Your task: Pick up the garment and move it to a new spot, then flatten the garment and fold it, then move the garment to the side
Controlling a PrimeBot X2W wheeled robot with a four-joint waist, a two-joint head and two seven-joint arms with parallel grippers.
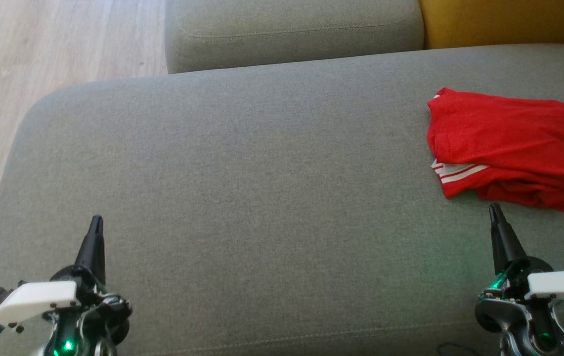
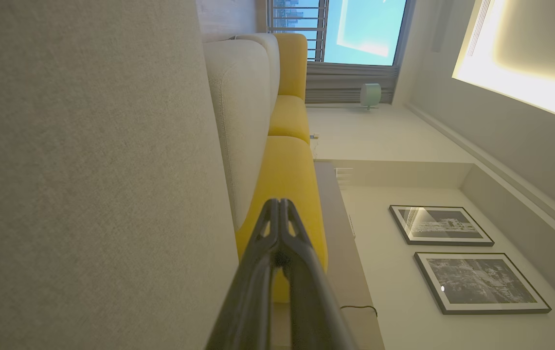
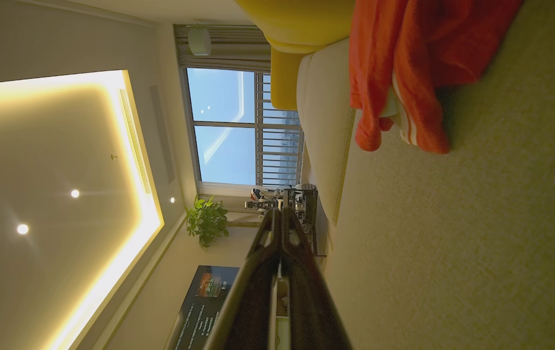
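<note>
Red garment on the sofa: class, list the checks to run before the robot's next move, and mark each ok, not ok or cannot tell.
1. The red fabric garment with white stripes lies folded: ok.
2. It sits at the right side of the grey fabric sofa cushion: ok.
3. The left tool is shut and empty: ok.
4. The right tool is shut, empty and apart from the garment: ok.
5. Fold edges even: not ok, the near edge is bunched.
6. Hidden layers lie flat: cannot tell.
</note>
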